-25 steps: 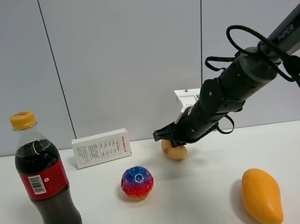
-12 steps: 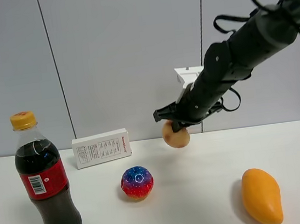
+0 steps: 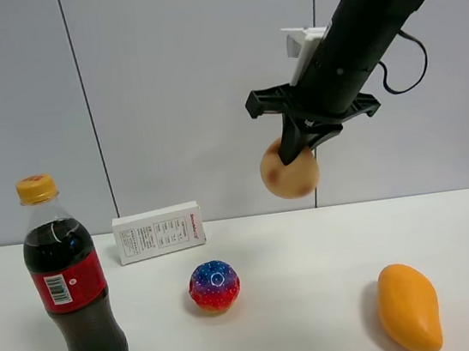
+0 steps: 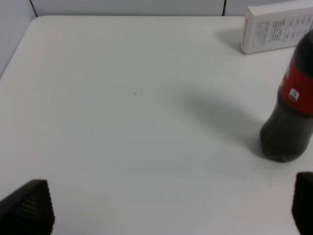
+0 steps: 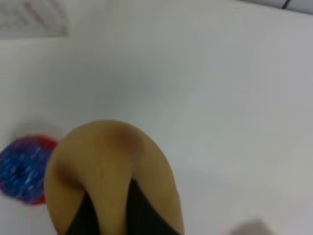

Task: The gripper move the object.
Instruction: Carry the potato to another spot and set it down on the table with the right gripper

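Note:
My right gripper [image 3: 296, 152] is shut on the tan potato-like ball [image 3: 288, 173] and holds it high above the white table [image 3: 299, 271], above and to the right of the speckled ball. In the right wrist view the ball [image 5: 110, 171] fills the lower frame with the black fingers [image 5: 139, 210] pressed on it. My left gripper [image 4: 166, 210] hangs open over bare table near the cola bottle; only its two black fingertips [image 4: 29, 205] show.
A cola bottle [image 3: 70, 292] stands front left. A white box [image 3: 158, 231] stands at the back. A blue-and-red speckled ball [image 3: 214, 286] lies in the middle and an orange mango [image 3: 409, 308] at front right.
My right gripper has lifted the potato-like ball from the table up and slightly right, well above the surface. Nothing else moved.

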Robot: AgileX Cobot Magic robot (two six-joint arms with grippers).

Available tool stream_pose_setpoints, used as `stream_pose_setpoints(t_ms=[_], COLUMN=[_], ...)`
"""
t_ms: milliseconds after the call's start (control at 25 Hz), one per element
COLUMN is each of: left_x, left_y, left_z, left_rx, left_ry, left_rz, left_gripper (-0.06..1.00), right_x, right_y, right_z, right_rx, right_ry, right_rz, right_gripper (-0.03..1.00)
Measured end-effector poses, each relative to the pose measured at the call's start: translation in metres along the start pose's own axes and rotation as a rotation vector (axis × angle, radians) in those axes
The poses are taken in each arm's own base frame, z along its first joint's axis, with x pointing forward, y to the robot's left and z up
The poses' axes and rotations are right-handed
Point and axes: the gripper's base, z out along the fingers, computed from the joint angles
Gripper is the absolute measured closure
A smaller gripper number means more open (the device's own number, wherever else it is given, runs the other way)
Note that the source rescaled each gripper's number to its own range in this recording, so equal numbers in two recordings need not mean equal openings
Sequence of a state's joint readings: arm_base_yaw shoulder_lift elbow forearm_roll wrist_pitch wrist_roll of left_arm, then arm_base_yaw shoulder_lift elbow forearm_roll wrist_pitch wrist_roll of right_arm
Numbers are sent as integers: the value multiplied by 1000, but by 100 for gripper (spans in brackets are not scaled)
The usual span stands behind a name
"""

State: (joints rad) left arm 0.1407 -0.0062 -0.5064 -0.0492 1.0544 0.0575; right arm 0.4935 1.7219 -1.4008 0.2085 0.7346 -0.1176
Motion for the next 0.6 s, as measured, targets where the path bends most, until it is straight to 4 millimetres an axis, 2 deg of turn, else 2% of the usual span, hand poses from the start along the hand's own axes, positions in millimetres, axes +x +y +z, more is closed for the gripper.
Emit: stream_pose_setpoints(t_ms=[120, 320, 440, 600], left_x=[0, 0, 0, 0], left_y=[0, 0, 0, 0], left_z=[0, 0, 0, 0], left_rx=[0, 0, 0, 0], left_ry=[0, 0, 0, 0], left_rz=[0, 0, 0, 0], left_gripper=[-6, -6, -6, -6], right_x=[3, 13, 18, 30], right_y=[27, 69, 82, 84], right_z=[-13, -13, -6, 15], right_rx=[-62, -150, -166, -170], right_ry=[15, 49, 71, 197], right_rz=[-158, -351, -410, -436], right_gripper=[97, 97, 97, 97])
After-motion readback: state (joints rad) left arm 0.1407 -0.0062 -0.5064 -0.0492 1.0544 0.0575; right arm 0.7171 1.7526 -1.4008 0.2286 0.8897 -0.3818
